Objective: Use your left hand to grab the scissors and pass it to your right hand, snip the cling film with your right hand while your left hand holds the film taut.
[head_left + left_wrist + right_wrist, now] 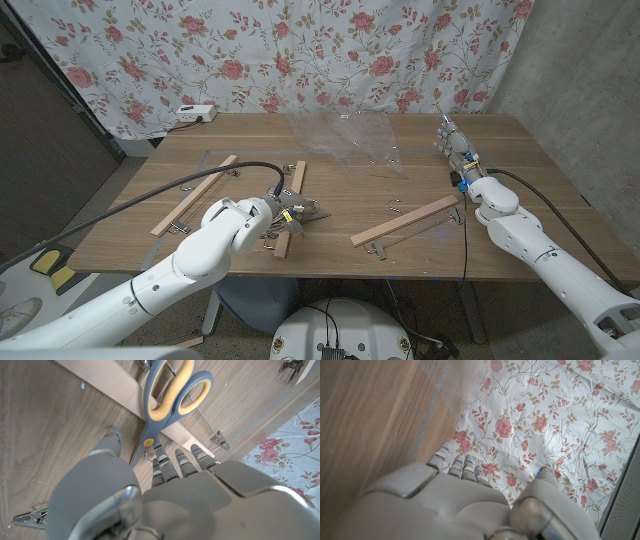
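Two hands are seen here, and only one is near anything useful. The left hand [283, 213] is parked right at the scissors [170, 397], which are lying on the bench [420, 255] across a wooden strip [125, 390], handles pointing away from the fingers [162, 462]. Nothing is held yet; the fingers are spread just short of the pivot, probably so a grab can be made at the blades and the handles left free for the pass. The right hand [452, 140] is kept well apart at the far side, raised, empty and loosely open, presumably waiting. The cling film [345, 140] is spread across the bench's far middle.
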Action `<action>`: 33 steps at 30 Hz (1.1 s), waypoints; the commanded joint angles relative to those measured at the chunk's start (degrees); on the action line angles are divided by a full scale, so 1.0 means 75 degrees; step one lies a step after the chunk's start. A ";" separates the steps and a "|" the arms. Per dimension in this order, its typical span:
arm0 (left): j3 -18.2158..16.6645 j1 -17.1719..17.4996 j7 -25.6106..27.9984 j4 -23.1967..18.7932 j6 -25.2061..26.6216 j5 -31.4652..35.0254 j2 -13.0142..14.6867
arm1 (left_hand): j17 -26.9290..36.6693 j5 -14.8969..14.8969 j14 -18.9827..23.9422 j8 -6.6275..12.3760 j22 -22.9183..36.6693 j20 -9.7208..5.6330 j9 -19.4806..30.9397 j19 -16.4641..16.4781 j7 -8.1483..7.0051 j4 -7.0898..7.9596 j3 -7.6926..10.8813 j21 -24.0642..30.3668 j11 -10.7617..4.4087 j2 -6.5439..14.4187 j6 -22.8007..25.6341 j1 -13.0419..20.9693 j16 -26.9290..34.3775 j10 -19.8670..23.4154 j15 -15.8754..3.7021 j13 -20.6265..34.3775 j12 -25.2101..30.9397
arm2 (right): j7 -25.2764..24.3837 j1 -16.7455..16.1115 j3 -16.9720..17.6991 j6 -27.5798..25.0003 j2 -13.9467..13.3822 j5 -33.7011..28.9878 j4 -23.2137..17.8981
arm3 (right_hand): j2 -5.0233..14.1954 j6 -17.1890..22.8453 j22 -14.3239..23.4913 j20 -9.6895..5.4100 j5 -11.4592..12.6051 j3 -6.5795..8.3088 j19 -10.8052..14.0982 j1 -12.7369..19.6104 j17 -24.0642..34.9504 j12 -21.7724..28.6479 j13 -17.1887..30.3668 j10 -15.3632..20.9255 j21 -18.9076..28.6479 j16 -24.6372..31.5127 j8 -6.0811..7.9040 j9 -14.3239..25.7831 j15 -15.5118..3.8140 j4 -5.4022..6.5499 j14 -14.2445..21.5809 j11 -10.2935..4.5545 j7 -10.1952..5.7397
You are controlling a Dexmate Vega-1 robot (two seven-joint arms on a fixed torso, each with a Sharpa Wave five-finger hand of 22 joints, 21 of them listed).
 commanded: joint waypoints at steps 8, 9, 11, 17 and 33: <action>0.0089 -0.0027 -0.0073 0.0068 0.0043 0.0157 -0.0056 | -0.0008 0.0130 0.0194 -0.0029 -0.0008 -0.0031 0.0018 0.0076 -0.0036 -0.0107 0.0208 0.0024 -0.0089 0.0236 -0.0011 0.0382 0.0019 0.0098 -0.0060 0.0077 0.0000 | -0.0036 -0.0004 -0.0002 -0.0008 0.0025 0.0007 0.0022 | 0.0065 0.0035 0.0012 0.0009 -0.0002 0.0006 -0.0002 0.0024 0.0010 -0.0023 0.0019 -0.0040 0.0035 0.0044 0.0042 0.0022 -0.0024 -0.0069 -0.0048 0.0019 -0.0009; 0.0096 -0.0030 -0.0080 0.0074 0.0042 0.0163 -0.0061 | -0.0007 0.0140 0.0226 -0.0028 -0.0008 -0.0029 0.0019 0.0075 -0.0044 -0.0113 0.0215 0.0022 -0.0098 0.0237 -0.0009 0.0416 0.0028 0.0139 -0.0070 0.0085 0.0015 | -0.0048 -0.0011 0.0000 -0.0012 0.0025 0.0006 0.0015 | 0.0065 0.0034 0.0012 0.0007 -0.0002 0.0006 -0.0001 0.0024 0.0010 -0.0022 0.0019 -0.0037 0.0035 0.0044 0.0042 0.0022 -0.0024 -0.0070 -0.0047 0.0019 -0.0009; 0.0098 -0.0034 -0.0088 0.0077 0.0034 0.0148 -0.0065 | -0.0006 0.0148 0.0253 -0.0028 -0.0008 -0.0033 0.0019 0.0079 -0.0040 -0.0115 0.0219 0.0023 -0.0098 0.0236 -0.0010 0.0443 0.0035 0.0180 -0.0085 0.0094 0.0030 | -0.0041 -0.0019 0.0003 -0.0008 0.0027 0.0017 0.0015 | 0.0065 0.0038 0.0012 0.0005 -0.0002 0.0005 0.0002 0.0024 0.0010 -0.0022 0.0019 -0.0038 0.0036 0.0045 0.0045 0.0022 -0.0023 -0.0071 -0.0045 0.0017 -0.0010; 0.0100 -0.0048 -0.0126 0.0073 0.0048 0.0152 -0.0082 | 0.0001 0.0173 0.0358 -0.0010 -0.0009 -0.0038 0.0020 0.0088 -0.0068 -0.0109 0.0220 0.0023 -0.0128 0.0232 0.0032 0.0533 0.0064 0.0374 -0.0148 0.0135 0.0104 | -0.0054 -0.0038 0.0011 -0.0010 0.0026 0.0024 0.0004 | 0.0071 0.0037 0.0012 0.0006 -0.0002 0.0009 -0.0003 0.0028 0.0009 -0.0020 0.0019 -0.0036 0.0034 0.0044 0.0049 0.0022 -0.0023 -0.0076 -0.0046 0.0021 -0.0009; -0.0007 0.0064 0.0274 0.0006 -0.0025 -0.0138 0.0029 | 0.0073 0.0140 0.0997 0.0106 -0.0008 0.0004 0.0030 0.0149 -0.0187 -0.0021 0.0016 0.0028 -0.0193 0.0309 0.0542 0.0684 0.0217 0.1535 -0.0458 0.0517 0.0682 | -0.0075 -0.0058 0.0009 -0.0023 0.0035 0.0029 -0.0011 | 0.0080 0.0055 0.0012 0.0008 -0.0002 0.0012 -0.0005 0.0031 0.0008 -0.0022 0.0020 -0.0044 0.0033 0.0042 0.0064 0.0023 -0.0020 -0.0084 -0.0051 0.0015 -0.0010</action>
